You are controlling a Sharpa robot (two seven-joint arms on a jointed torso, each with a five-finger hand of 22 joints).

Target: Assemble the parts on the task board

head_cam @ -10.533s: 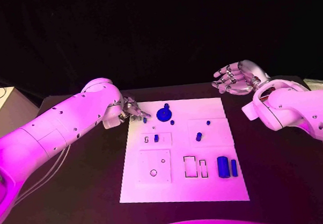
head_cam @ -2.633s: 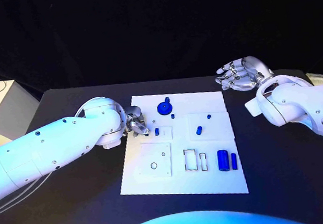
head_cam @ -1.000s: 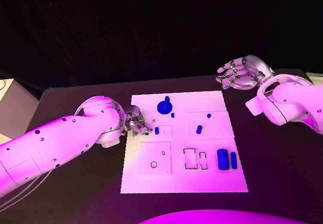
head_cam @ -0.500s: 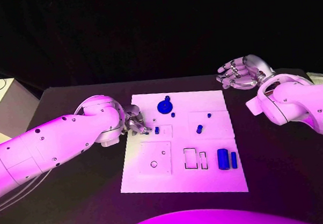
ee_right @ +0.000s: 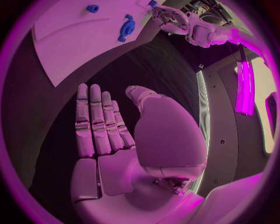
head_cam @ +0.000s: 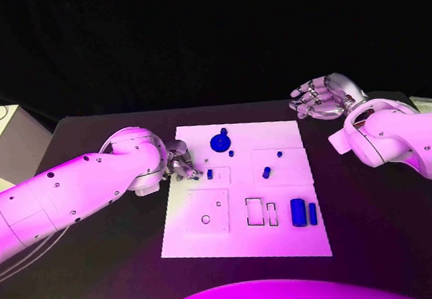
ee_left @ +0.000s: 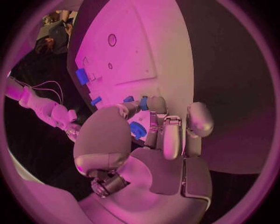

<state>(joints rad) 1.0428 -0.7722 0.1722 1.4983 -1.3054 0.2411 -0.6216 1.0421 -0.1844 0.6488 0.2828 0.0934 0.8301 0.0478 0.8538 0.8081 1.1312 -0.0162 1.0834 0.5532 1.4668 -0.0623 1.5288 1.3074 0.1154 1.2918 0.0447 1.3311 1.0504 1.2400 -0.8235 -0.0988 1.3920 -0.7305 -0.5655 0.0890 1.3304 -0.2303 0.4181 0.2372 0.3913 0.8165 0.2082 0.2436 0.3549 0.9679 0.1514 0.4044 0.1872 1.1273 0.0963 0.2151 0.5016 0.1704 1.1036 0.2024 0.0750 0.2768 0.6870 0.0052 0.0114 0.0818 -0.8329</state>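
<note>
Here the silver many-fingered left hand [head_cam: 181, 162] sits at the nine o'clock edge of the white rectangular task board [head_cam: 247, 243], fingers bunched down over the board's upper-left recesses. In the left wrist view the left hand [ee_left: 153, 140] has its fingertips drawn together round a small blue part [ee_left: 137, 129], which seems pinched between thumb and finger, though the fingers cover most of it. A short blue peg [head_cam: 209, 174] stands just beside those fingertips, towards three o'clock from them; whether it is the pinched piece or a neighbour I cannot tell.

Moving rightward, the round blue disc with a knob [head_cam: 219, 143] sits near the board's twelve o'clock edge, a small blue stub [head_cam: 267, 172] lies near the middle, and two blue cylinders [head_cam: 304, 212] lie side by side towards four o'clock, next to the open rectangular slots [head_cam: 261, 212].

At the far right the silver right hand [head_cam: 320, 99] hovers off the board at about one o'clock, fingers straight and lying side by side, holding nothing.

To do this step well, I judge the left hand should keep the part upright, square it over its recess before pressing, and push straight down with light force. A tilted entry would likely jam or flick the piece away.
</note>
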